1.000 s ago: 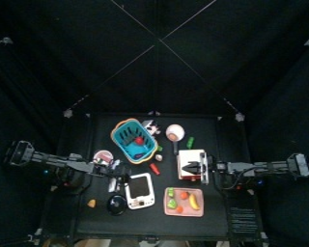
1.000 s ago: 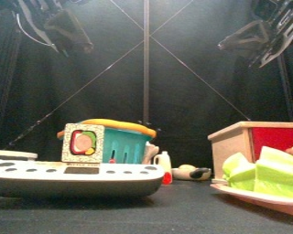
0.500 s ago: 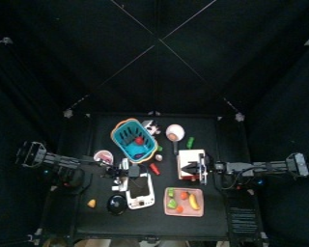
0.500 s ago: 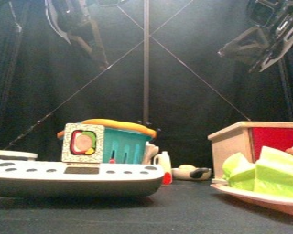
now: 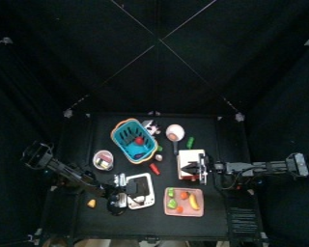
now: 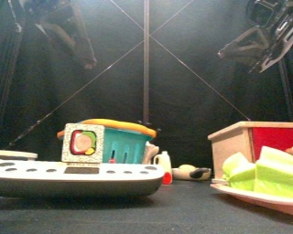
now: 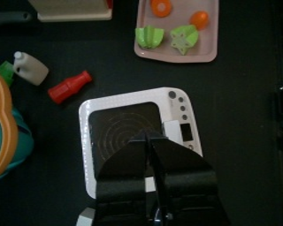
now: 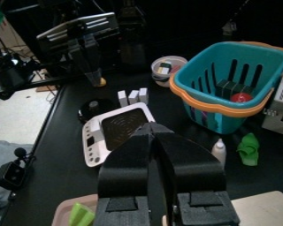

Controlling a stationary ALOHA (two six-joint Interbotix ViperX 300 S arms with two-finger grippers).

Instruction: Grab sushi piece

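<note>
From above I make out the round black pot lid on the black surface (image 5: 209, 207) near its front-left corner, between the tiny orange piece (image 5: 90, 204) and the flat white device (image 7: 138, 124), little detail showing. My left gripper (image 7: 151, 139) hangs over that device, jaws seemingly together and empty. The right gripper (image 8: 156, 132) hovers at the right side, jaws closed on nothing.
</note>
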